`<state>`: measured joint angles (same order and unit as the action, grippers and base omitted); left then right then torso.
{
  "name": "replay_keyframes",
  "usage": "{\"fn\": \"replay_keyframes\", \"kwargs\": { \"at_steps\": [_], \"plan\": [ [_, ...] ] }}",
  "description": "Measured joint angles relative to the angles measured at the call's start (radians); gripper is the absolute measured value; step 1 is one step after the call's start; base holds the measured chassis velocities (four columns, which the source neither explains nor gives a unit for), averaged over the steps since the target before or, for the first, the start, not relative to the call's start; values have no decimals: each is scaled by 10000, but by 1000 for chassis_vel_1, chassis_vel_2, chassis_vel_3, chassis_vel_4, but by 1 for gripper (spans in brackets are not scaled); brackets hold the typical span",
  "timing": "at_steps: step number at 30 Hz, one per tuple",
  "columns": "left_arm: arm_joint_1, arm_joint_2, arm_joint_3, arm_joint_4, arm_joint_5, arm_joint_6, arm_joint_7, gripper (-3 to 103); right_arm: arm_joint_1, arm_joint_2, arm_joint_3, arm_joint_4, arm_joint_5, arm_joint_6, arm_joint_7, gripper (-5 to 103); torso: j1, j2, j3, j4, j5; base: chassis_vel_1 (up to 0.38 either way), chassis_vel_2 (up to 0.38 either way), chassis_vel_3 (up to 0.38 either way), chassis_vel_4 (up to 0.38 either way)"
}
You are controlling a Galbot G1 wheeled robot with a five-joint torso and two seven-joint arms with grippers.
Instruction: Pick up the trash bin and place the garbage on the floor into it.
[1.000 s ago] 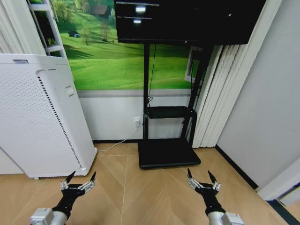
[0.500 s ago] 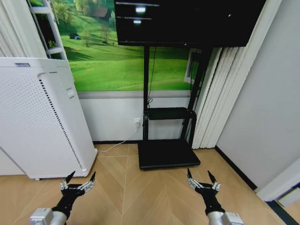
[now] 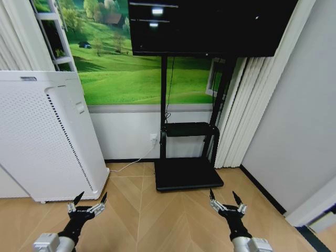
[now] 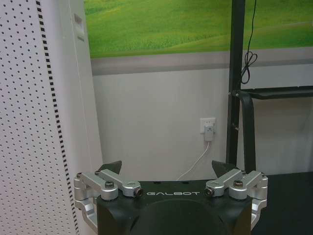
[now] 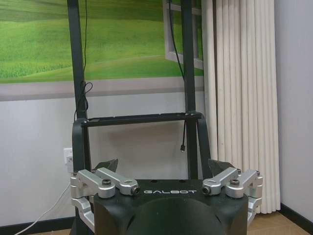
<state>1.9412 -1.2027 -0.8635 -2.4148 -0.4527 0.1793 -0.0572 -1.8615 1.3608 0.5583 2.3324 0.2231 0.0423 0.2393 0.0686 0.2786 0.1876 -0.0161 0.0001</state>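
The trash bin and the garbage are out of view. The floor (image 3: 142,210) of tan chevron planks stretches ahead of me. My left gripper (image 3: 87,200) hangs low at the lower left, open and holding nothing. Level with it at the lower right, my right gripper (image 3: 226,198) is also open and holding nothing. The left wrist view has the left gripper (image 4: 168,169) aimed at a white wall with a socket (image 4: 209,129). The right gripper (image 5: 164,166) in its wrist view points at the black stand.
A tall white perforated appliance (image 3: 42,136) stands at the left. A black TV stand (image 3: 188,170) with a flat base sits straight ahead under a dark screen (image 3: 210,23). White curtains (image 3: 247,105) and a grey wall (image 3: 299,121) close the right side.
The whole picture has drifted slightly, so the camera has moved a little. Both grippers keep the same open pose.
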Motion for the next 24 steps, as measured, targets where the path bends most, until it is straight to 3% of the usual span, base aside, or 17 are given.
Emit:
{"fn": "replay_keyframes", "kwargs": {
  "at_steps": [11,24],
  "plan": [
    [2,2,-5,6,-1,8,-8,100,2,0,-6,-1,1,-1,-2,100,101,371,267,1,-6,118,75,-120,-79],
    [2,2,-2,5,-2,9,-8,100,4,-3,0,-3,2,-1,-1,100,266,883,608,-1,0,4,18,-3,-15]
  ]
}}
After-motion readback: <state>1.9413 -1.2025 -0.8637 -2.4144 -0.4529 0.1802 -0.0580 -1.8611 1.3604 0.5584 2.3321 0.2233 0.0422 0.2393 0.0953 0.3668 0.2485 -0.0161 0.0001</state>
